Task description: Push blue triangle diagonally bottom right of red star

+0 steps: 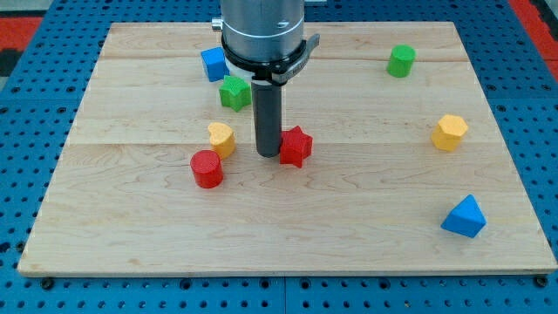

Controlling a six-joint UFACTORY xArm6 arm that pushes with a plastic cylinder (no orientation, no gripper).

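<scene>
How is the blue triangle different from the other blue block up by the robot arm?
The blue triangle has a pointed top; the blue block looks boxy, though its exact shape is hard to tell. The triangle sits alone at the view's bottom right, fully visible; the block sits at the top, partly hidden by the arm, beside the green star. Both are blue and rest on the wooden board.

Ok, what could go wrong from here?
My tip sits right against the red star, so moving off could nudge the reference block. The blue triangle lies near the board's bottom right corner; a careless push might send it off the edge.
</scene>
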